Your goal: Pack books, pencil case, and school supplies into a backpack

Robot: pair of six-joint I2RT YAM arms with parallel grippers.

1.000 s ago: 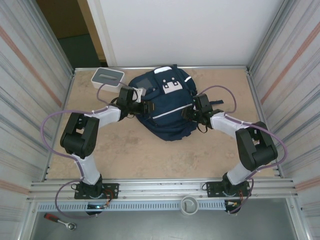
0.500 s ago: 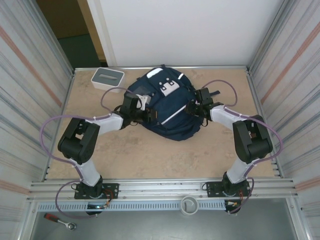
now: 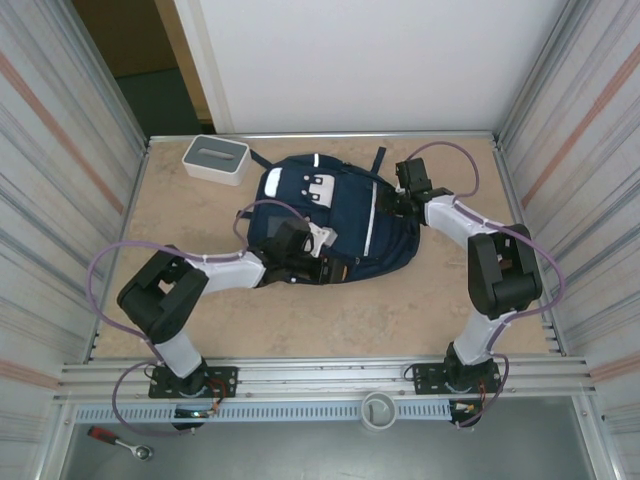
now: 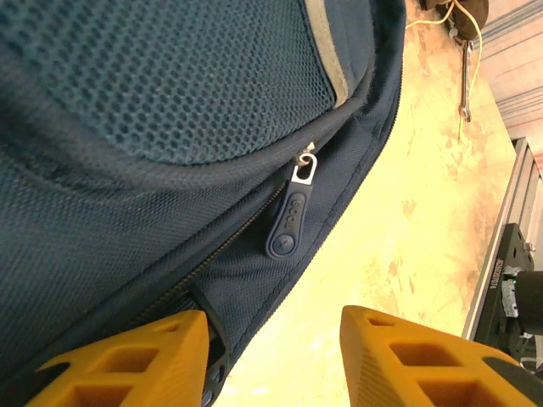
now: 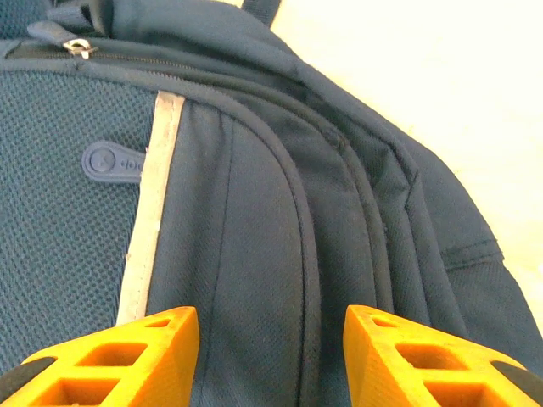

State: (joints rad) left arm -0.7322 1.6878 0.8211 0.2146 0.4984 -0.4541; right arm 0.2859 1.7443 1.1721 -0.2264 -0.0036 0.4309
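Note:
The navy backpack (image 3: 340, 215) lies flat mid-table, white patches toward the back. My left gripper (image 3: 335, 270) is at its near edge. In the left wrist view the left gripper (image 4: 273, 318) is open: the backpack (image 4: 170, 102) hem touches the left finger, bare table fills the gap, and a zipper pull (image 4: 288, 229) lies just ahead. My right gripper (image 3: 394, 204) is at the pack's right side. The right gripper (image 5: 271, 312) stands open over flat backpack (image 5: 254, 212) fabric beside a pale stripe (image 5: 153, 212). Books, pencil case and school supplies are hidden.
A white box with a grey top (image 3: 215, 158) stands at the back left corner. Metal walls close in the table (image 3: 300, 320) on the left and right, with a white panel behind. A rail (image 3: 320, 380) runs along the near edge by the arm bases.
The backpack has turned. My left gripper went from its left side to its near edge and opened. My right gripper moved back as the pack turned.

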